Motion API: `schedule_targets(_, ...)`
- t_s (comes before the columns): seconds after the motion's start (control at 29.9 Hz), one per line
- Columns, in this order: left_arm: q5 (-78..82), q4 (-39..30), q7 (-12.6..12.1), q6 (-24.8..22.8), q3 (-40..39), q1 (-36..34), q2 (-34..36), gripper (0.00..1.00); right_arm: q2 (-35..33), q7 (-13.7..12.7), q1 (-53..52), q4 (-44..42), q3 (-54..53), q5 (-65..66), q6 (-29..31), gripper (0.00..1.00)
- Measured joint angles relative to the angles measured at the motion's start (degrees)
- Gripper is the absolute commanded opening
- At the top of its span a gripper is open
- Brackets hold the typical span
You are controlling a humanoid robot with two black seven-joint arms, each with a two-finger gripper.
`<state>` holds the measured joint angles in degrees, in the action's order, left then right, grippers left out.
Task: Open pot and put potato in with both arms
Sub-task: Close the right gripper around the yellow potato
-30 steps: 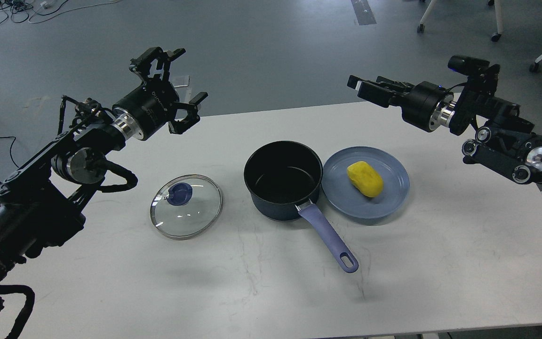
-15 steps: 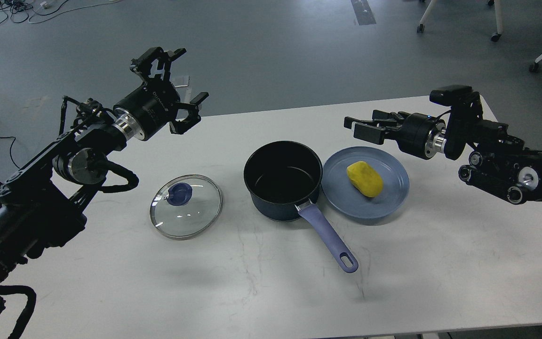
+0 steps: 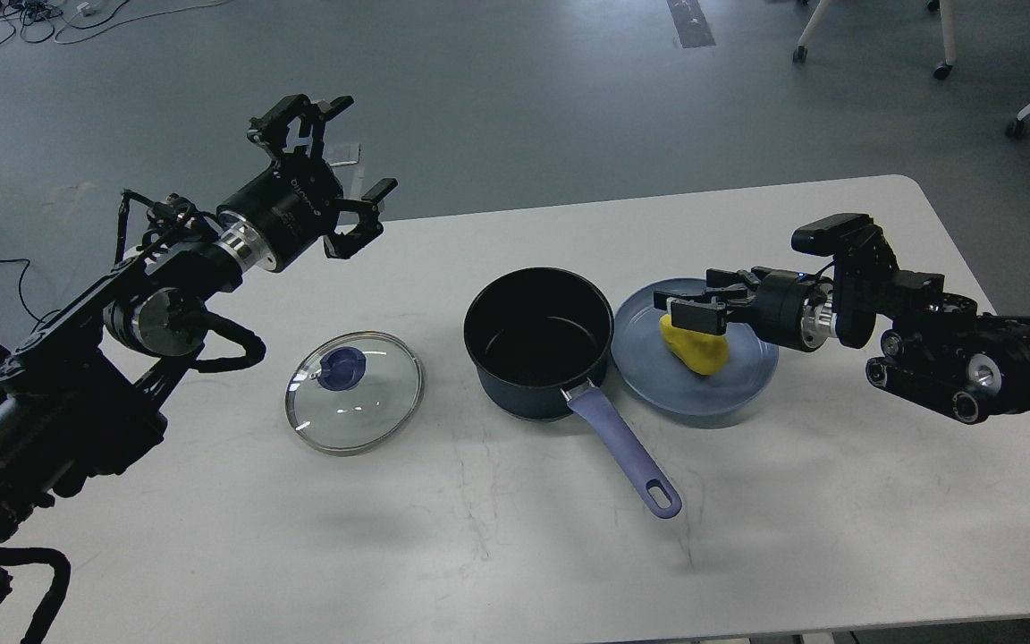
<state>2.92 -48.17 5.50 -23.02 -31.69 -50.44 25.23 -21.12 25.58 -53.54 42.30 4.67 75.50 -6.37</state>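
Fingers of the right gripper (image 3: 692,309) are spread over the smooth yellow oval potato (image 3: 698,351) on the flat blue plate (image 3: 747,385); the left gripper (image 3: 329,170) is held splayed, empty

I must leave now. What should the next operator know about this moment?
Left claw: open, raised above the far left of the table, holding nothing.
Right claw: open, just at the potato, not closed on it.
Pot: uncovered and empty, mid-table.
Lid: flat on the table, left of the pot.
Potato lies on the blue plate, right of the pot.
Done: lid off. Left: grasp potato, place in pot.
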Motion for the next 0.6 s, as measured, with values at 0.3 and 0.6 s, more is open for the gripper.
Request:
schedule_targets(0.3, -0.02, -0.70, 0.04, 0.00, -0.05, 0.42, 0.18, 0.98, 1.08, 0.49, 0.26, -1.74, 2.69, 0.00, 0.05, 0.93)
schedule_targets(0.6, -0.02, -0.72, 0.04, 0.04, 0.01, 0.87, 0.18, 0.98, 1.75, 1.92, 1.87, -2.43, 3.26, 0.00, -0.49, 0.63)
